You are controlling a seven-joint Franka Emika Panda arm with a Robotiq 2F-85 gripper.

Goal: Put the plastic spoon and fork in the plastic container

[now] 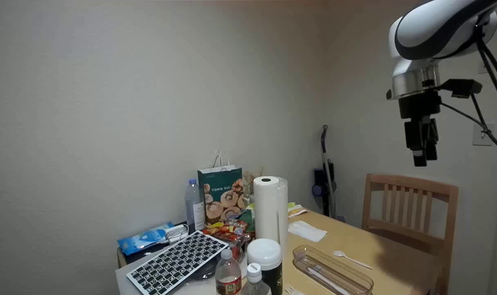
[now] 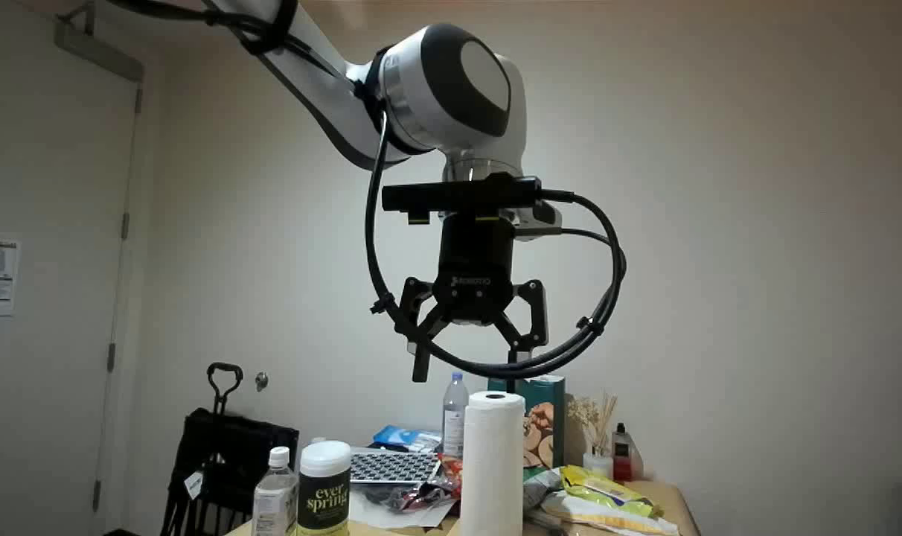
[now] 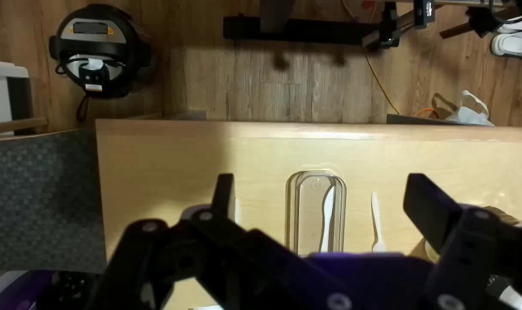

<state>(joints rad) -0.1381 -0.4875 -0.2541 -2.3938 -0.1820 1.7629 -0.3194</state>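
The claw point(image 2: 467, 376) hangs wide and empty above the counter point(image 3: 261, 159), presumably for a coming grasp; spoon point(image 1: 347, 257) and probable fork point(image 3: 376, 219) flank the clear container point(image 3: 310, 215), likely for short carries; a knife point(image 3: 327, 215) lies inside.

The robot arm point(image 2: 328, 93) before me is smooth white, with bulbous joints point(image 2: 414, 74) and curving dark-grey panels point(image 2: 443, 82). A shiny silver collar point(image 1: 416, 84) caps its end. Below is a black pincer point(image 2: 466, 374): angular hinged links point(image 2: 538, 313), two blunt fingers point(image 3: 429, 198), small pale lettering point(image 2: 472, 281), round grey screw heads point(image 3: 339, 301). A slim black camera bar point(image 2: 462, 196) juts out; thick black cables point(image 2: 496, 370) loop around.
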